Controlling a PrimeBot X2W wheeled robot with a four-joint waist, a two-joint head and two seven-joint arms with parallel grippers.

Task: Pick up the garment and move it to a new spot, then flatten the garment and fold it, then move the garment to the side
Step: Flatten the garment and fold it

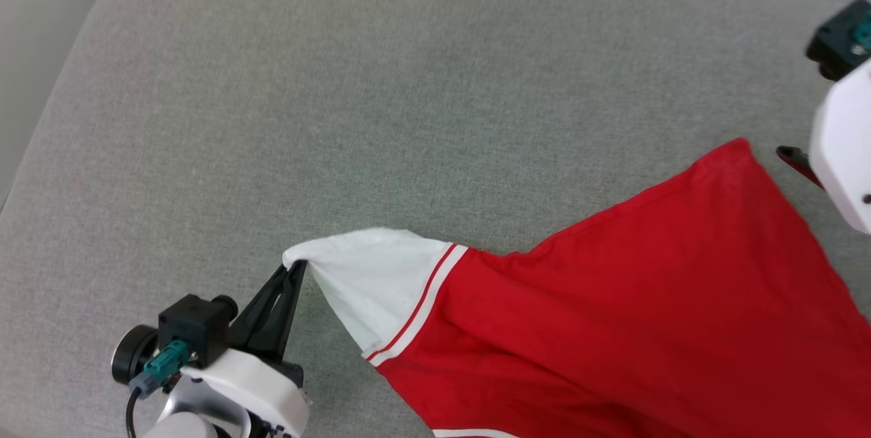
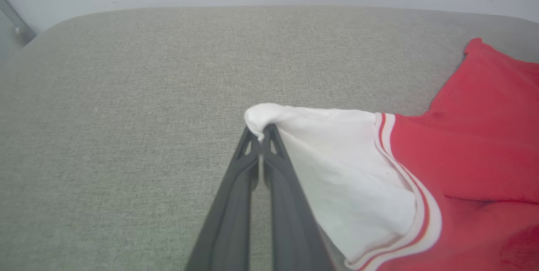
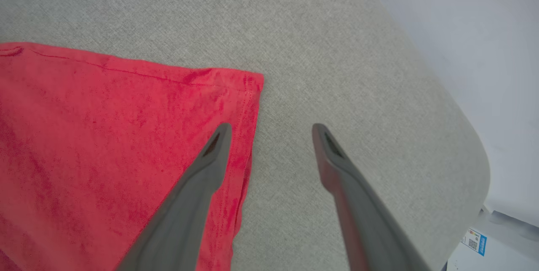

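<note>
1 garment [image 1: 646, 302] | 1 L end effector [image 1: 295, 266]: pinching sleeve tip [image 1: 303, 256] | 1 R end effector [image 3: 273, 130]: wide

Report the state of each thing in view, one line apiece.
garment: lying on the grey pad, white sleeve tip pinched, red hem corner free.
left gripper: shut on the sleeve tip.
right gripper: open by the hem corner, gripping nothing.

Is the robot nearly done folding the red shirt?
Not yet. The red shirt lies partly spread on the grey cushion. The left jaws pinch its white sleeve end; the right jaws hang open by the hem corner. Flattening, folding and moving aside are left.
</note>
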